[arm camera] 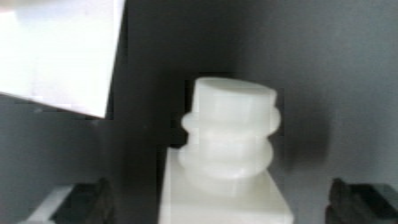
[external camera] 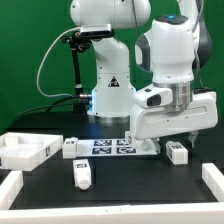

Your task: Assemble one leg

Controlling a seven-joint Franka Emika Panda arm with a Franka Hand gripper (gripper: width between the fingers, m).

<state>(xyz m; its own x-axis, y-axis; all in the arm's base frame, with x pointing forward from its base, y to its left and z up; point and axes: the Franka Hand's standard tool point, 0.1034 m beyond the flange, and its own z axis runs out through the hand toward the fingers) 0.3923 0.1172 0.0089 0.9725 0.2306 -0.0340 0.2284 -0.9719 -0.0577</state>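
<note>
Wrist view and exterior view, one moment in assembling a leg. Wrist view: the leg (arm camera: 228, 150), a white block ending in a rounded, ribbed peg, rests on the dark table (arm camera: 311, 90) between my jaws. These stand wide apart and hold nothing. A dark fingertip (arm camera: 71, 205) shows on either side of the leg, and a clear strip of table separates each from it. A pale flat surface (arm camera: 54, 50) fills one corner of this view; I cannot tell which part it is.

Exterior view: the arm (external camera: 165, 50) hangs low at the exterior view's right, with the leg (external camera: 178, 151) just beneath the hand and near one end of the marker board (external camera: 115, 146). Loose on the table are three more legs: one (external camera: 72, 148) just beside the marker board's other end, one on its right end partly under the arm, and one (external camera: 82, 175) nearer the camera. The tray-like part (external camera: 25, 150) sits at the exterior view's left.

Step in hand, as I judge it: releasing the leg under the hand. To do it well, I would keep the leg centred between the jaws and the jaws square to its flat sides. I would open slowly so that both sides leave the leg together, and rise only once the fingertips are clear of it. An uneven opening could push it sideways or twist it. The peg should be left free, since it is presumably the end that joins the larger part.
</note>
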